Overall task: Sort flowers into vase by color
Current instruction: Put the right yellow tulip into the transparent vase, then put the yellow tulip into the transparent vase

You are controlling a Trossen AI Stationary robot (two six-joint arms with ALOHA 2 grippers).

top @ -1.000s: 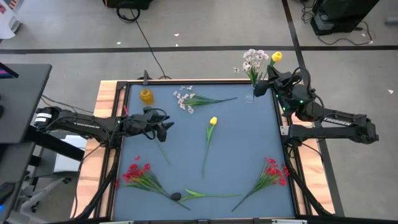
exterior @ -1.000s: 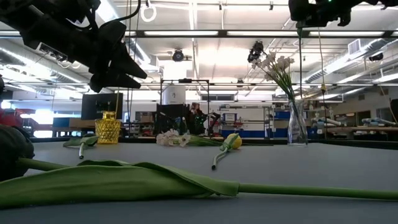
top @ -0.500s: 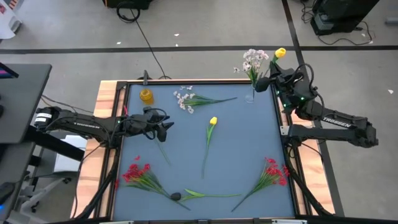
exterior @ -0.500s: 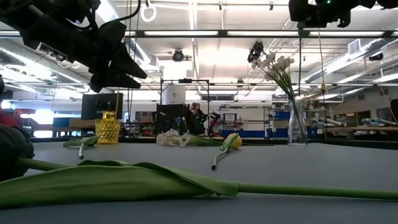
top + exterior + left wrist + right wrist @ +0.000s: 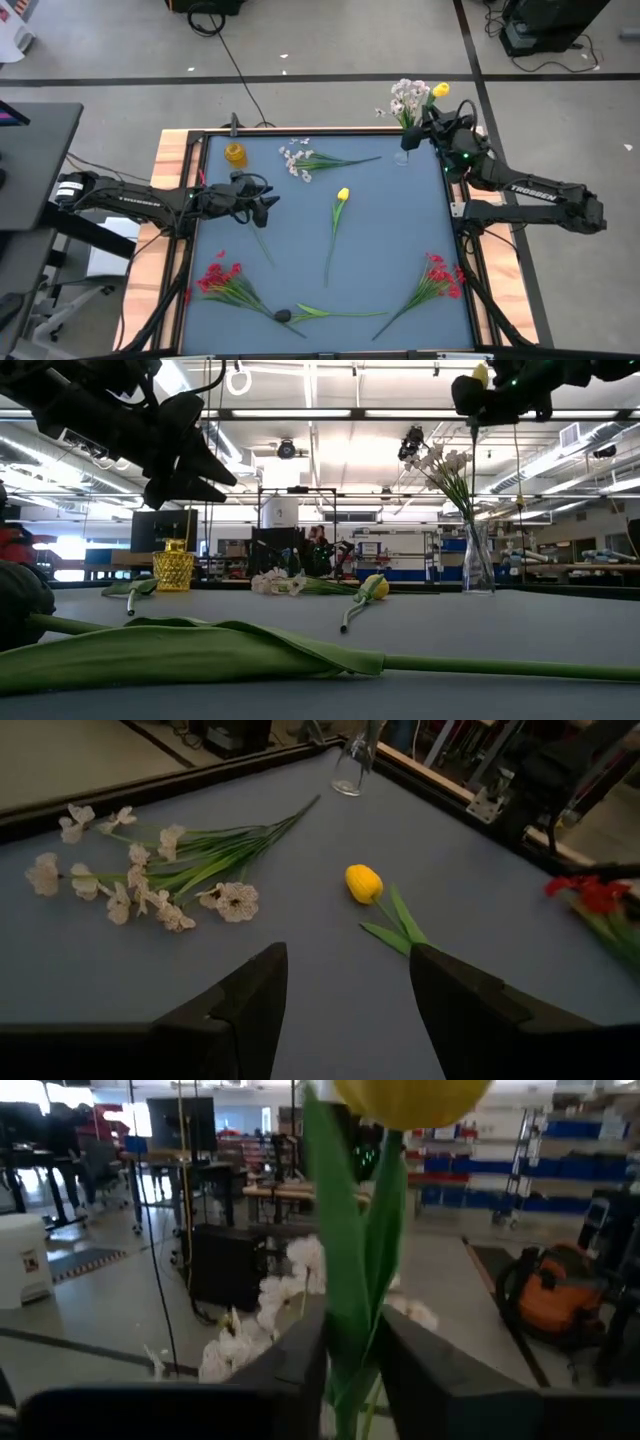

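My right gripper (image 5: 427, 120) is opening around a yellow tulip at the table's far right corner, beside the clear vase (image 5: 402, 155) that holds white blossoms (image 5: 408, 97). The tulip's yellow bloom (image 5: 441, 90) stands above the fingers and shows close up in the right wrist view (image 5: 412, 1095). My left gripper (image 5: 270, 203) hovers open over the table's left side, touching nothing. A white spray (image 5: 310, 160), another yellow tulip (image 5: 338, 225), two red sprays (image 5: 225, 282) (image 5: 435, 280) and a dark bloom (image 5: 284, 315) lie flat on the mat. My right gripper is letting go of the tulip's green stem and leaf (image 5: 350, 1370) between its two fingers, below the bloom. The fingers (image 5: 295, 1360) come about level from the table's right side and lie across the stem. The tulip is lifted clear and stands upright, bloom on top.
A small yellow glass vase (image 5: 235, 154) stands near the far left corner. A raised frame edge (image 5: 320, 130) borders the mat. Bare mat lies between the centre tulip and the right red spray. Beyond the table are shelves and lab equipment (image 5: 300, 540).
My right gripper, now opening around the yellow tulip, has moved a little toward the table's left, closer to the clear vase and its white blossoms, carrying the bloom along. The left arm has kept still.
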